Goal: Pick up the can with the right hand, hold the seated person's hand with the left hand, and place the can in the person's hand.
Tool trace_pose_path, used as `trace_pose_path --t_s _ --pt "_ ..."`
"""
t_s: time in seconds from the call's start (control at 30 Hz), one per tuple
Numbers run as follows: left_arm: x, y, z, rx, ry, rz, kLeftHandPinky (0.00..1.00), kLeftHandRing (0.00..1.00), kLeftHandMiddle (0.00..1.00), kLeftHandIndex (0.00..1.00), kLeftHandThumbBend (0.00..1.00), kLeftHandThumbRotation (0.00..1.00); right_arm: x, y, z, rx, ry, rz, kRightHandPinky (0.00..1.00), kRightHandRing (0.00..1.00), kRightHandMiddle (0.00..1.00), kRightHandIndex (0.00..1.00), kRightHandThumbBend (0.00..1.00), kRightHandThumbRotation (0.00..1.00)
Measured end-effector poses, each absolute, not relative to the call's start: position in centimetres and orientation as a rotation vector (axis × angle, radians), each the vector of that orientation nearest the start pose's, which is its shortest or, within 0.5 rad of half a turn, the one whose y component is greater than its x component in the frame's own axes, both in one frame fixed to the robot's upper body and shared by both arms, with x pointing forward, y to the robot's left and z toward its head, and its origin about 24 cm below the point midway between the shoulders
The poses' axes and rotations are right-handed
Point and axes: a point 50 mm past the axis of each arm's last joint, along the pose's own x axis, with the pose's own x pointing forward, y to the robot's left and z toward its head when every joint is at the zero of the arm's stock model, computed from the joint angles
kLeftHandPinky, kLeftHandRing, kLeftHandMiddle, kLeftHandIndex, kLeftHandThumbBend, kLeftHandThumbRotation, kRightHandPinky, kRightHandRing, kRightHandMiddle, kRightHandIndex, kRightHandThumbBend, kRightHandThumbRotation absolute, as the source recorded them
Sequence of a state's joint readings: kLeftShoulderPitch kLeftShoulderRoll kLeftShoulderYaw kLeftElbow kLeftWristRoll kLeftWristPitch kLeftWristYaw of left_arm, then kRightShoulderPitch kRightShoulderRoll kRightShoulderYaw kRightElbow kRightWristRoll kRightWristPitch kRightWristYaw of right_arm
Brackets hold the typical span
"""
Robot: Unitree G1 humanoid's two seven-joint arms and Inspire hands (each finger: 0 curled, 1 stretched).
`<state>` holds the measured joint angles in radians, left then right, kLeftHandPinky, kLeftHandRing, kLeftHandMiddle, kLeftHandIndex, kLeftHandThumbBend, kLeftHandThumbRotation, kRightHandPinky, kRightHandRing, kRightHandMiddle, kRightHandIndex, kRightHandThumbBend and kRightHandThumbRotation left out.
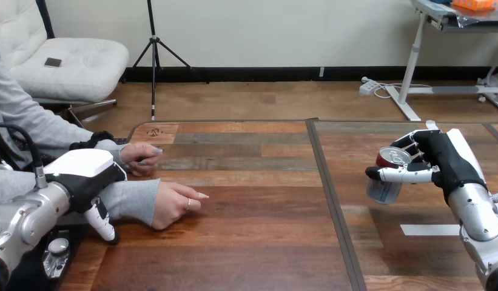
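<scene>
— What's the arm at eight o'clock like?
— A rounded silver left forearm [31,215], then the left hand [85,179]: a black body, a smooth white shell over its back, and a finger [104,225] banded black and white.
— And at four o'clock?
— Same build. The right forearm [477,213] is shiny silver with a small knob on its side; the right hand [446,162] is black, with a long white shell on its back and black-and-white jointed fingers [401,174]

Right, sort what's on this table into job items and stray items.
Job: can, gripped by the right robot hand; left robot hand, at the person's sleeve; person's nearer hand, resting on the table.
Stray: white tape strip on the table; person's farther hand.
</scene>
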<state>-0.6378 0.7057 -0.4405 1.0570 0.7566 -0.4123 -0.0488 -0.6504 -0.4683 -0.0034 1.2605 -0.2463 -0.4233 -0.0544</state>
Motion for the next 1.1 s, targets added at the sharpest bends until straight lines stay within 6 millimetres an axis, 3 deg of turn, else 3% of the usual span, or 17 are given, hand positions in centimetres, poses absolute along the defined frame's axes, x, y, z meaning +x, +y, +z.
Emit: trace_pose_path --t_s 0.37,1.1 --pt "32.56 28.33 3.95 1.526 0.25 -0.462 0.24 0.31 0.4 0.42 0.76 0.0 33.32 -27.64 3.15 -0.636 0.182 -0.09 0.34 0.38 0.41 0.44 0.83 0.0" --pt "32.49 28.2 3.6 1.492 0.25 -0.448 0.22 0.29 0.36 0.38 0.71 0.0 33.32 -27.65 3.16 -0.636 0.181 -0.094 0.34 0.38 0.41 0.44 0.83 0.0"
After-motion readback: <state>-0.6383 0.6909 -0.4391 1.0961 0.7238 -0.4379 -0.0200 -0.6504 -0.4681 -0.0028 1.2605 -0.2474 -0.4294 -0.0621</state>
